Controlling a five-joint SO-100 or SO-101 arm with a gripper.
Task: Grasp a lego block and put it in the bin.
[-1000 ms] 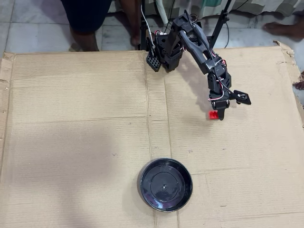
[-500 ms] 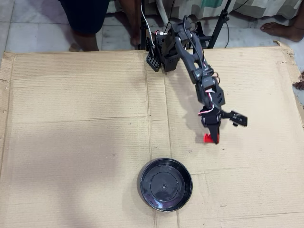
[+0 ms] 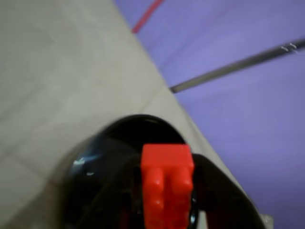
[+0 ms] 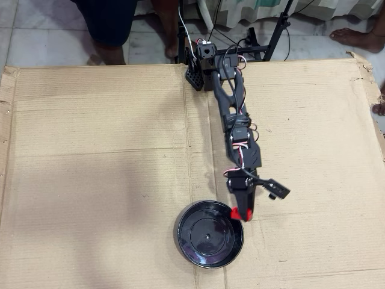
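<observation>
Swung over to the bin (image 4: 201,241), gripper (image 4: 240,213) clamps studded red lego block (image 3: 167,183) (blurry).

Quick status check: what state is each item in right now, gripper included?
Gripper: shut on the lego block, at the bin's upper right rim in the overhead view.
Lego block: held, clear of the cardboard.
Bin: upright on the cardboard, nothing inside.

The gripper (image 4: 241,212) grips the red lego block (image 4: 237,213) above the black bin's (image 4: 194,245) far-right rim.
</observation>
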